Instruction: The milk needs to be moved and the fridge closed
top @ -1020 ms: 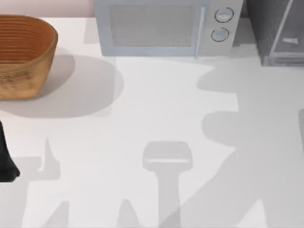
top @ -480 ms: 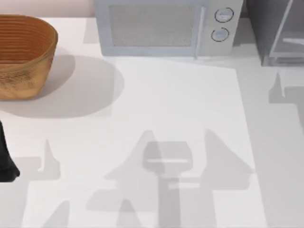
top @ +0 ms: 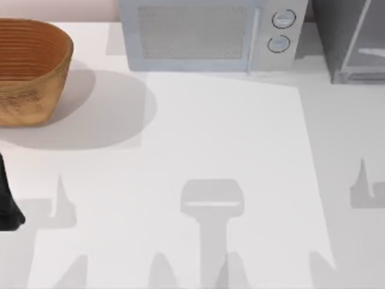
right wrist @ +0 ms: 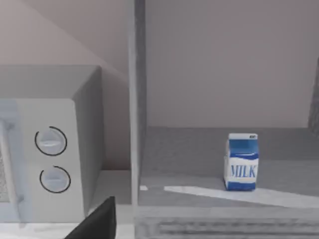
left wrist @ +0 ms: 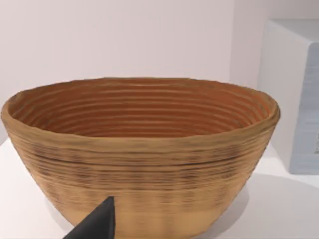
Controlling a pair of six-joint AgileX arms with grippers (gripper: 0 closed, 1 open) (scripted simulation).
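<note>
The milk [right wrist: 242,162], a small blue carton with a white band, stands upright on the grey floor inside the fridge [right wrist: 199,154] in the right wrist view. Seen from above, the fridge [top: 337,36] is at the table's back right corner, with its pale-edged open front showing the grey inside. A dark part of my right gripper [right wrist: 97,221] shows low in the right wrist view, well short of the fridge and apart from the milk. My left arm [top: 7,198] rests at the table's left edge, and a dark tip of my left gripper [left wrist: 99,224] points at the basket.
A woven brown basket [top: 30,66] stands at the back left, seen close up as the basket [left wrist: 139,149] from the left wrist. A light grey microwave [top: 204,36] with two round knobs sits at the back centre, right beside the fridge. Arm shadows lie across the white tabletop [top: 210,138].
The arm shadows on the table have slid toward the right and the front edge. The basket, microwave, fridge and left arm have stayed put.
</note>
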